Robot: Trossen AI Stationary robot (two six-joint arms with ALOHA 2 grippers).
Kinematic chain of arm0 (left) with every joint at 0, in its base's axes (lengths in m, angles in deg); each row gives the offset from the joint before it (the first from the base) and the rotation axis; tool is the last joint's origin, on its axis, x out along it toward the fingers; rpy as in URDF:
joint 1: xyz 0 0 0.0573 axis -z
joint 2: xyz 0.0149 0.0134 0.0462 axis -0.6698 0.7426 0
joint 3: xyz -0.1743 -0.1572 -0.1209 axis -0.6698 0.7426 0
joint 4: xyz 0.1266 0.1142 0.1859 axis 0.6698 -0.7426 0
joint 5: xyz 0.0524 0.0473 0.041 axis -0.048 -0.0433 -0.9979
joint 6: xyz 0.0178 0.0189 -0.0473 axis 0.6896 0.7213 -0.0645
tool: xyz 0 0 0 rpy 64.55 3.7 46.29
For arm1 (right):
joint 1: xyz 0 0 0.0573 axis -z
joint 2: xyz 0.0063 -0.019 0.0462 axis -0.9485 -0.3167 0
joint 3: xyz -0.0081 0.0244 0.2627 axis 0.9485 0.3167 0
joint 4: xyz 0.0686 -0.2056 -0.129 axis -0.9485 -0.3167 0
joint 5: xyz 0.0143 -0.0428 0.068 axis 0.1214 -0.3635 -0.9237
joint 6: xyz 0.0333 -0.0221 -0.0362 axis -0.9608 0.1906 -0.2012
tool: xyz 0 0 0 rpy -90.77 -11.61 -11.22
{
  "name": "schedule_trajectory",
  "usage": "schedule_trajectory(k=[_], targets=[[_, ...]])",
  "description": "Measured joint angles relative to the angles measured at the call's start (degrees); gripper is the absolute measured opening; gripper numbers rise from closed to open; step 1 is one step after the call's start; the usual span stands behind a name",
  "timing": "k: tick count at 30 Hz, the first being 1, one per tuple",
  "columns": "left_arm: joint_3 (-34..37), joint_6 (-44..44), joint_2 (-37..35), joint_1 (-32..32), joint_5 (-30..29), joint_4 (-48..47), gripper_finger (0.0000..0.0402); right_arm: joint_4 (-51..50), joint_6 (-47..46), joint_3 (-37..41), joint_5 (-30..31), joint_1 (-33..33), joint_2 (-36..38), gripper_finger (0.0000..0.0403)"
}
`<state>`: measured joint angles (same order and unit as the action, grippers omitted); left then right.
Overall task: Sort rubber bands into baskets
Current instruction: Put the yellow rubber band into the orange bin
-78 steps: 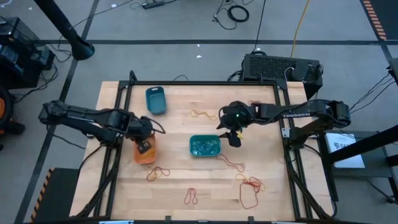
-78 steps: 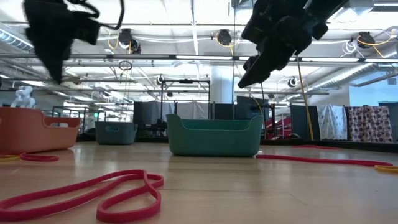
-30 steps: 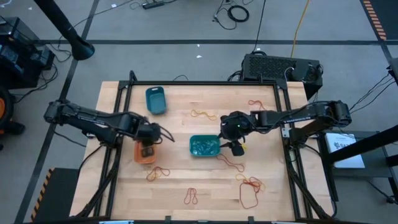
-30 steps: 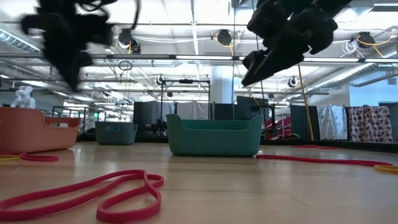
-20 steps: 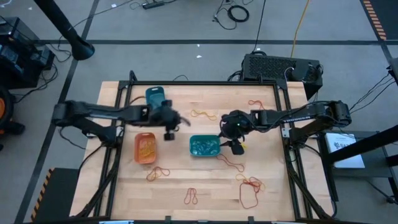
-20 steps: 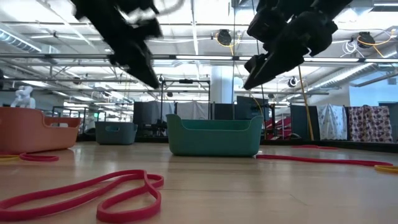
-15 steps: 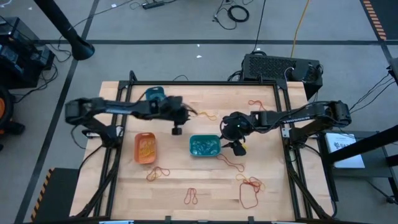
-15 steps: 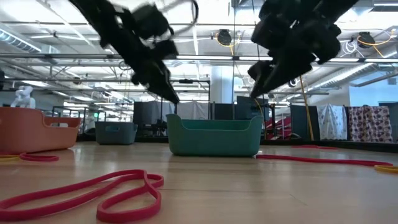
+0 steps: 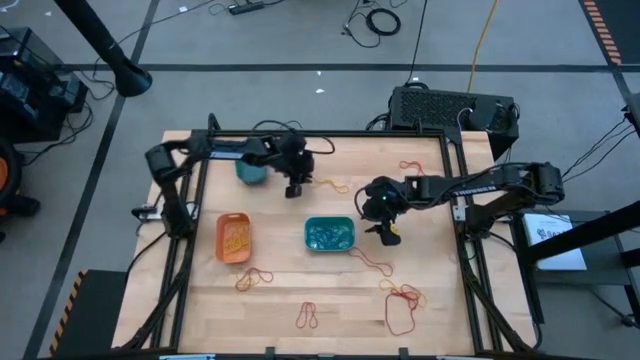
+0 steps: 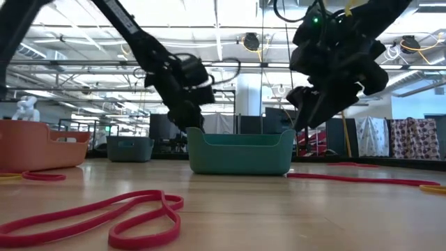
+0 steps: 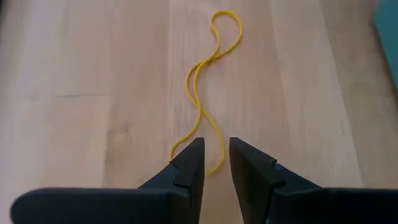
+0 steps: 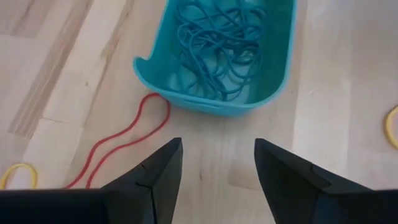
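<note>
My left gripper [image 9: 293,187] hangs at the table's far side, its fingers a narrow gap apart [image 11: 216,163] over the near end of a yellow rubber band [image 11: 208,93] that lies flat on the wood [image 9: 326,184]. The blue basket [image 9: 250,170] stands just left of it, partly under the arm. My right gripper [image 9: 385,233] is open and empty [image 12: 217,163], above the table right of the teal basket [image 12: 217,56], which holds several blue-green bands. The orange basket [image 9: 233,239] holds orange-yellow bands.
Loose bands lie on the wood: a red one [image 12: 124,140] by the teal basket's near right corner, a red heap [image 9: 403,305] at the near right, others at the near middle [image 9: 307,317] and near left [image 9: 253,278], one at the far right [image 9: 412,167].
My left gripper has swung from above the orange basket toward the table's far edge and to the right, past the blue basket, and has come down over the yellow band. My right gripper has stayed beside the teal basket.
</note>
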<state>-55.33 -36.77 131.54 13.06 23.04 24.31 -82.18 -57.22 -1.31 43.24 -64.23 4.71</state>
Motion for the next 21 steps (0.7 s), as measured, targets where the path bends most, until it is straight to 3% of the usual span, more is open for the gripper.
schedule_trajectory(k=[3, 10, 21], targets=[[-2.68, 0.12, 3.31, -0.46, 2.1, -2.4, 0.0081, 0.29, 1.05, 0.0, -0.01, 1.05, -0.02, 0.0193], [-6.46, -0.15, 7.03, -0.52, 0.51, -2.85, 0.0081, 0.23, 0.35, 0.0, 0.06, 3.26, -0.02, 0.0193], [-6.61, -2.6, 9.54, 0.7, 1.07, -6.94, 0.0081, 9.16, -2.01, 7.03, -0.21, 3.3, -0.02, 0.0193]])
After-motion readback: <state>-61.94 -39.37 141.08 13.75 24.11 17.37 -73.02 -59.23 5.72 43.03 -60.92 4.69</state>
